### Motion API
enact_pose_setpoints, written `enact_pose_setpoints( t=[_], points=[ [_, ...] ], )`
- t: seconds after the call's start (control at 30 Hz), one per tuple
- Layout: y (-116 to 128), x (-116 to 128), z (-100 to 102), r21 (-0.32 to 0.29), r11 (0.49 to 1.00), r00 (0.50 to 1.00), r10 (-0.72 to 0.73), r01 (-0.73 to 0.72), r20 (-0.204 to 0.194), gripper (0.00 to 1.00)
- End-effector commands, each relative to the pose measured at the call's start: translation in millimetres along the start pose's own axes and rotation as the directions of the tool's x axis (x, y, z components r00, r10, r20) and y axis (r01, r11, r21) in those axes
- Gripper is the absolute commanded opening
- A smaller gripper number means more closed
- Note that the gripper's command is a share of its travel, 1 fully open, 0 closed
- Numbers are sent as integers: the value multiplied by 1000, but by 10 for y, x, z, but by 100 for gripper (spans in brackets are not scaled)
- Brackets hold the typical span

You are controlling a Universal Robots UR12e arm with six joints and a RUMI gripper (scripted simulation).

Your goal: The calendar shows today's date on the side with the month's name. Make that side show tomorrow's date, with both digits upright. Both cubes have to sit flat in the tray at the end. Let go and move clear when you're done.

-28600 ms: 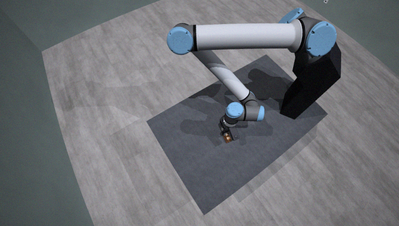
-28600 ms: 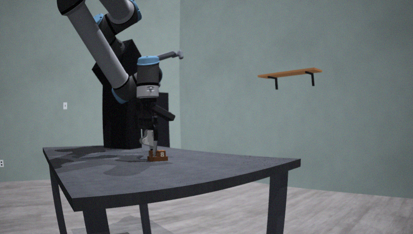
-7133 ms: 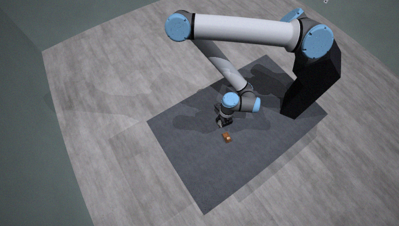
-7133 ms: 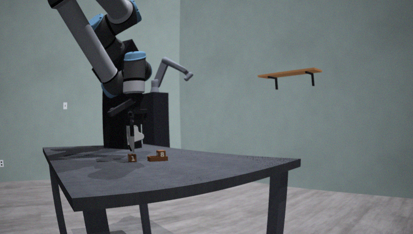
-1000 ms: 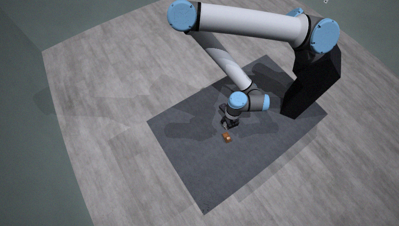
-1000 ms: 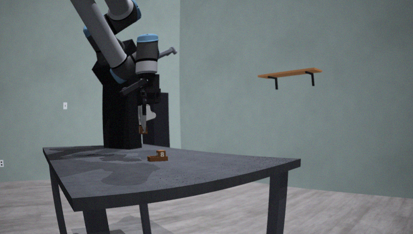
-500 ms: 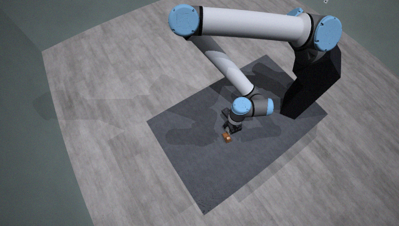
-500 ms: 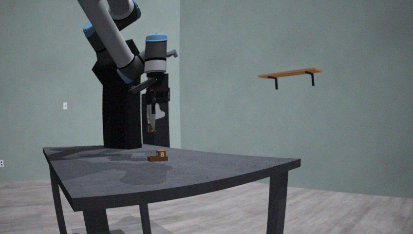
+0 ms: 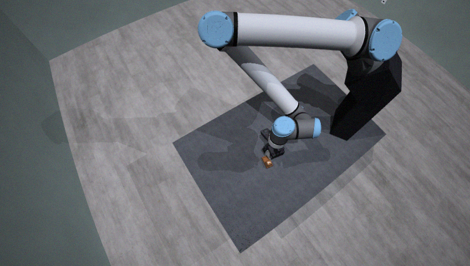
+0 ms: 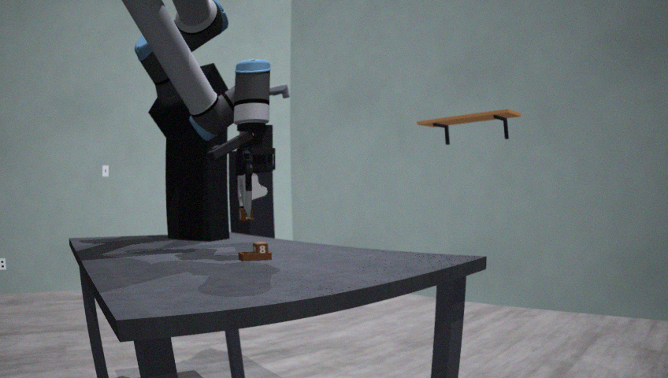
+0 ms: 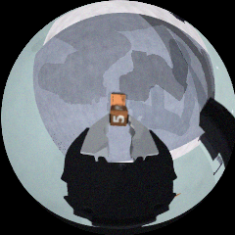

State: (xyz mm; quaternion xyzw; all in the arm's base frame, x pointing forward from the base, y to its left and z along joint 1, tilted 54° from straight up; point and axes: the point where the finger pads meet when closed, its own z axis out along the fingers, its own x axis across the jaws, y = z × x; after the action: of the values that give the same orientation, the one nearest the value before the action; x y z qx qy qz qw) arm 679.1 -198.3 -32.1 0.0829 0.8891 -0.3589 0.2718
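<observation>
I'm pinching one cube (image 11: pixel 118 117) in my gripper (image 10: pixel 246 213) above the tray (image 10: pixel 248 256), where the 8 cube (image 10: pixel 260 248) is sitting, so I'm aiming to square it over the vacant slot before lowering, digit upright.

White tubular arm (image 9: pixel 290 31) with blue joint caps, black pedestal (image 9: pixel 369 98).
</observation>
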Motion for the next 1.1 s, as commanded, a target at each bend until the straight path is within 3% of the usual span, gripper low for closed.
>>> enact_pose_setpoints(
  t=[0.0,0.47,1.07],
  points=[
    [2,-3,160,0,1000,1000,0,0,1,10],
    [3,-4,474,0,1000,1000,0,0,1,10],
    [3,-4,498,0,1000,1000,0,0,1,10]
  ],
)
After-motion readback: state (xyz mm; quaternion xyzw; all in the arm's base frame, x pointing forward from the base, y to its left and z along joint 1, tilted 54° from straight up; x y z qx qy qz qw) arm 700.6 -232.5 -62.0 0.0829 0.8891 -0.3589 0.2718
